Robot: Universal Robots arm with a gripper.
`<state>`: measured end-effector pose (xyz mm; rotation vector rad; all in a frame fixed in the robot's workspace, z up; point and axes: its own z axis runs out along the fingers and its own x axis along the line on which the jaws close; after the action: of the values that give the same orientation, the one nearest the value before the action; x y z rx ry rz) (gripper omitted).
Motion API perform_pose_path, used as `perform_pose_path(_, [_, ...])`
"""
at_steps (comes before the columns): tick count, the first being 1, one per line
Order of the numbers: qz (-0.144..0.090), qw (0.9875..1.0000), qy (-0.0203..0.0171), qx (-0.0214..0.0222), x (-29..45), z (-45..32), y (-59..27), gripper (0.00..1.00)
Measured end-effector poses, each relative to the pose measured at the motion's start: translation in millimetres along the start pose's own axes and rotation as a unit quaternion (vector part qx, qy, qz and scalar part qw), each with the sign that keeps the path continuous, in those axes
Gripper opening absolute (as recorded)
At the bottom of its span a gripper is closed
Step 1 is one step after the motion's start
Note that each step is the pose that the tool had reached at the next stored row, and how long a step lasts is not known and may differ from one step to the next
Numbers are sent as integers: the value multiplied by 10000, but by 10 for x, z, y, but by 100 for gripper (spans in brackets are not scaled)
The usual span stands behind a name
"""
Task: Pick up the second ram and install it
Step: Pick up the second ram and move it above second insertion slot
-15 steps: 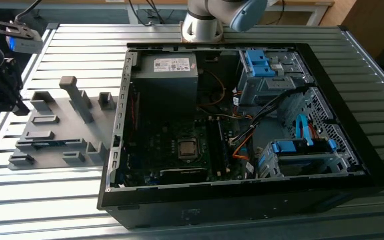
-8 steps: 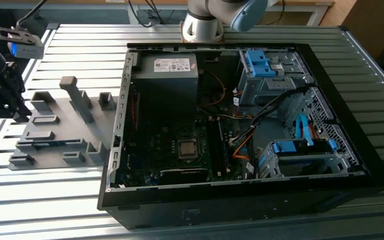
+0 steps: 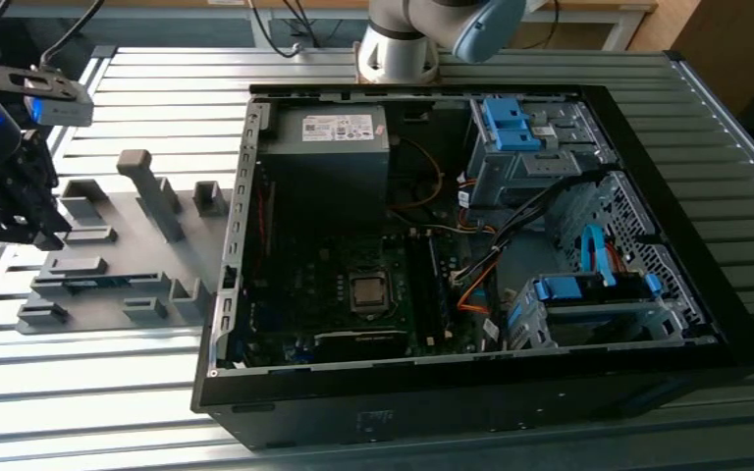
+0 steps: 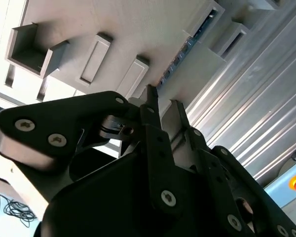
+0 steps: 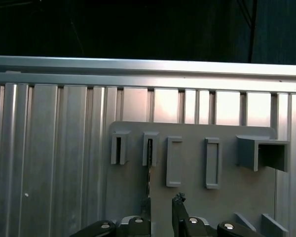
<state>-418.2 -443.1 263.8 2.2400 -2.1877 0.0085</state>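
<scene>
gripper (image 5: 162, 201) open, holding nothing | over the grey holder (image 5: 227, 203) | ram (image 5: 149, 170) on its edge in a holder slot, near the fingertips | computer (image 3: 482, 404) well apart

2nd RAM stick (image 3: 95, 284): slim, long, flat blue-green board. Stands upright on its long edge, ends seated in narrow slots of the grey holder plate (image 3: 129, 263), at the exterior view's left. In both wrist views the stick (image 5: 148, 170) (image 4: 183, 49) shows edge-on, a thin dark line btwn the slot blocks.
</scene>
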Motion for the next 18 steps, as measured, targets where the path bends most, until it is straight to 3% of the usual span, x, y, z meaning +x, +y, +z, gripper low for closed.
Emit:
perform_pose_path(1, [-1, 10000, 8, 4, 1, 8, 0, 31])
perform_pose_path(11, [0, 10000, 13, 29, 37, 174, 0, 31])
perform_pose_path(18, [0, 10000, 13, 29, 52, 206, 1, 31])
